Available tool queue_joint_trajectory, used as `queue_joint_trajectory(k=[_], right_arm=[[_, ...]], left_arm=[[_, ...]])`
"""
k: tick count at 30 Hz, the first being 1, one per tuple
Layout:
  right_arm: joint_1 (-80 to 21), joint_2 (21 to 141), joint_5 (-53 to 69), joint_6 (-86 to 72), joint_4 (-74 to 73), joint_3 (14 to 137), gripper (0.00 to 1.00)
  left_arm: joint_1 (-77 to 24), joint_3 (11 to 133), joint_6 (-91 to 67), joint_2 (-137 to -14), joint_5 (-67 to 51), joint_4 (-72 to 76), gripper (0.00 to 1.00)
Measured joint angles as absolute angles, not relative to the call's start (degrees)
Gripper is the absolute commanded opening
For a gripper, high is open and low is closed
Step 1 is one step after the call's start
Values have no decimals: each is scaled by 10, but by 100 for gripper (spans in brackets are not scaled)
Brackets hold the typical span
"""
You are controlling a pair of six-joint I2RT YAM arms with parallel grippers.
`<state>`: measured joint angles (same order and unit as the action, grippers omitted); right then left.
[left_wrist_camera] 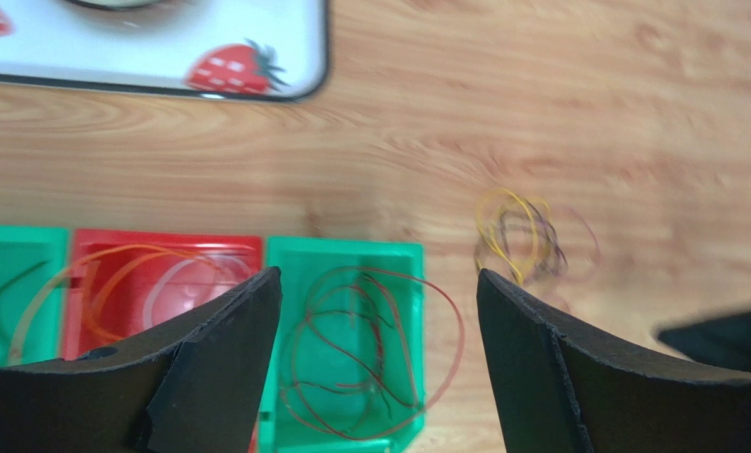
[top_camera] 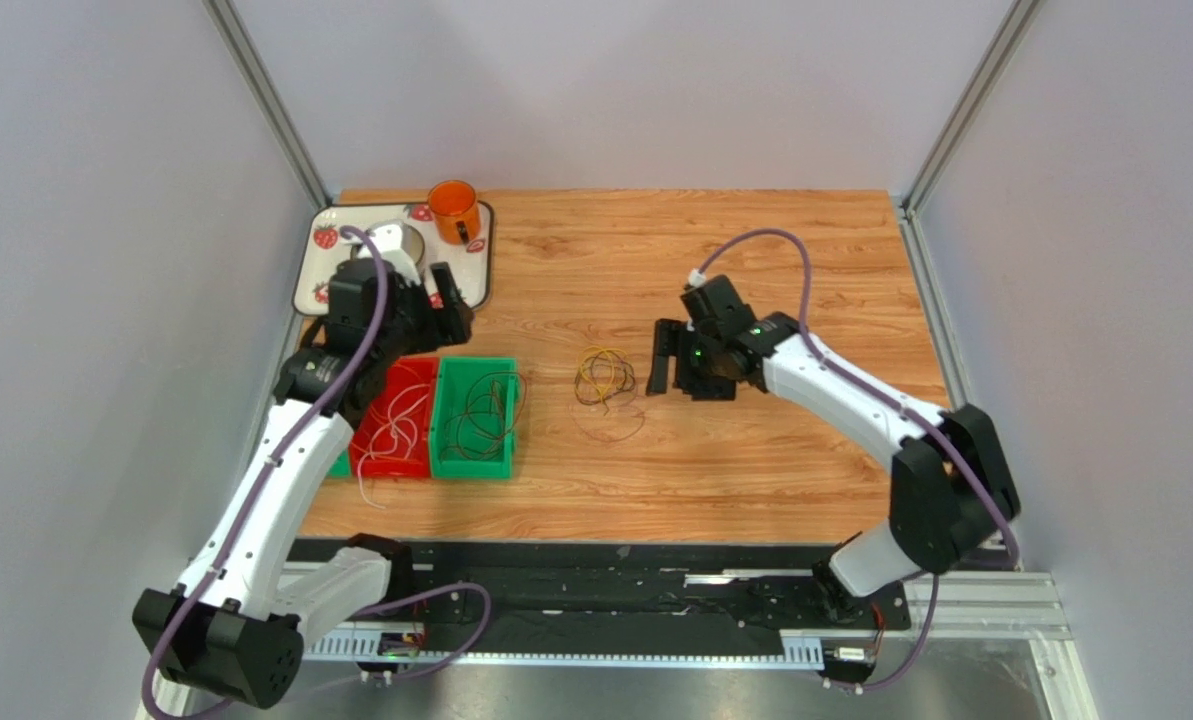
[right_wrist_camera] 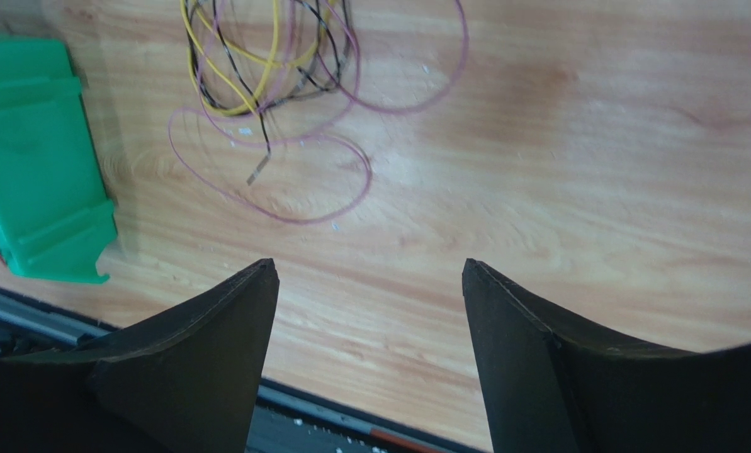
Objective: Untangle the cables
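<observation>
I have the left claw (left_wrist_camera: 379, 278) spread wide with nothing between its fingers. It hangs over the table (top_camera: 798, 285) beside the strawberry-print tray (top_camera: 321, 285), which sits up and to the left of the fingers in my left wrist view. Directly below the gap between those fingers is a green bin (left_wrist_camera: 341, 250) holding a coil of dark red cable (left_wrist_camera: 369, 354), one loop of which spills over the bin's right wall. Behind the left finger is a red bin (left_wrist_camera: 161, 241) with orange cable (left_wrist_camera: 114, 274) looped inside. The remaining tangled bundle (left_wrist_camera: 521, 236) lies on bare wood just above the tip of the right finger. The right claw (right_wrist_camera: 369, 269) is also released and empty, its fingers well apart. That bundle (right_wrist_camera: 265, 66) sits ahead of it and slightly left, clear of both fingertips: yellow cable (right_wrist_camera: 275, 38) and dark strands knotted together, with a thin purple-pink cable (right_wrist_camera: 368, 179) looping out nearest the claw. From above, the bundle (top_camera: 605, 375) rests just beside the right claw (top_camera: 680, 363), between it and the green bin (top_camera: 478, 468).
</observation>
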<state>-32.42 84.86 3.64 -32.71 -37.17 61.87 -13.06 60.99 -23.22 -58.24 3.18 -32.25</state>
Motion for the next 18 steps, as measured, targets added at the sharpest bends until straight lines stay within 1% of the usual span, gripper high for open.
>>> queue_joint_trajectory(k=[4, 6, 11, 18], right_arm=[[-355, 959, 5, -321, -371, 711, 67], [-367, 1010, -5, -317, -373, 753, 66], [-398, 1124, -39, -315, -399, 867, 66], [-458, 1212, -80, -316, -453, 987, 61]], left_arm=[[-199, 573, -232, -582, 20, -302, 81], [-219, 549, -237, -580, 18, -291, 80], [-226, 495, -251, -556, 18, -277, 80], [-228, 516, -255, -525, 21, -327, 80]])
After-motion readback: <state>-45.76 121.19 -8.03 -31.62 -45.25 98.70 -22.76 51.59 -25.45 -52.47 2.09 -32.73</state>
